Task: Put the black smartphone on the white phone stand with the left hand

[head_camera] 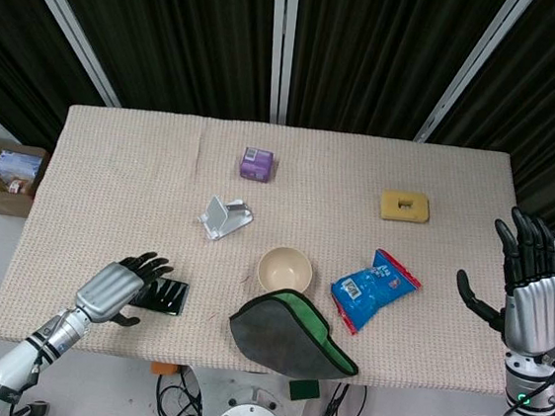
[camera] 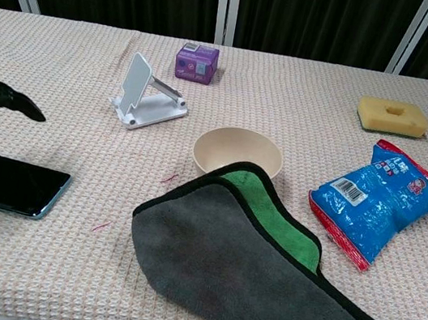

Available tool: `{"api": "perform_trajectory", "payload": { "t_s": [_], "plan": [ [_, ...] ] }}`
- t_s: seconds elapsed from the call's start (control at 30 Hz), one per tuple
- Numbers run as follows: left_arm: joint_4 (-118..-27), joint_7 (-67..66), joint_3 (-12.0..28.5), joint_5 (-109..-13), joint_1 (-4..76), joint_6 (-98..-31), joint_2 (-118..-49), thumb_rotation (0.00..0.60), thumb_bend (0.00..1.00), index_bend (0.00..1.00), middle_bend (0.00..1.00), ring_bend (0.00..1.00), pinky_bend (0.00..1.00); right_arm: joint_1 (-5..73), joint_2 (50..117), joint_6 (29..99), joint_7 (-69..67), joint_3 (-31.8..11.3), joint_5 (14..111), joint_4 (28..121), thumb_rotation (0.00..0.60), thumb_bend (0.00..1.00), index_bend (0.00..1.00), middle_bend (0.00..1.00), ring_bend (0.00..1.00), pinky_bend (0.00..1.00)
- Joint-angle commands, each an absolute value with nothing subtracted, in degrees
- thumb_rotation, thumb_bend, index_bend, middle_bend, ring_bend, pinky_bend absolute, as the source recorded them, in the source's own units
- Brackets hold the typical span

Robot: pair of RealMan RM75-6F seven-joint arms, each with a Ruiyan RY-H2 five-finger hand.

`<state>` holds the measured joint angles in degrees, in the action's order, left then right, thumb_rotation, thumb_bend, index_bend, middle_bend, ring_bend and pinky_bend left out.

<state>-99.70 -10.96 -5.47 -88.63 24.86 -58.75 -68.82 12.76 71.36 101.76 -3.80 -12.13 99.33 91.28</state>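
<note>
head view looks straight down; chest view low, close; both share the table (head_camera: 144,154).

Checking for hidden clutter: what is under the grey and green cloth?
The cloth lies folded on the table, its far edge against the beige bowl. Anything beneath it is covered and cannot be seen.
</note>
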Motion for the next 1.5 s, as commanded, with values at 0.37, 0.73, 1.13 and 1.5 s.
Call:
{"api": "perform_trajectory", "payload": {
  "t_s": [0.37,0.73,1.13,1.5],
  "plan": [
    [-98.61,-29.04,-2.64,-72.42,29.43,-51.39,-74.71,0.497,0.10,0.20,0.10,0.06,0.21,11.99,70.61,102.58,-2.66,-11.99,99.30,90.81,0.594,0.37,0.00,0.00,0.00,0.00],
    [-100.95,-35.69,-2.56,-60.01,32.91,-49.09,-73.85,0.407,0.20,0.22,0.10,0.05,0.21,12.03,71.98,101.43,-2.33,-11.12,98.72,89.33,0.595,0.37,0.00,0.00,0.00,0.00],
    [-101.65,-38.91,-4.86,-57.02,34.49,-50.89,-74.39,0.382,0.20,0.19,0.07,0.03,0.20,11.64,71.85,101.45,-2.50,-11.09,97.97,89.02,0.594,0.38,0.00,0.00,0.00,0.00],
    [-99.23,-41.05,-6.25,-58.18,33.87,-55.21,-77.57,0.596,0.20,0.40,0.07,0.03,0.20,11.52,72.14,101.51,-2.36,-10.93,98.02,88.86,0.593,0.38,0.00,0.00,0.00,0.00]
  ]
}}
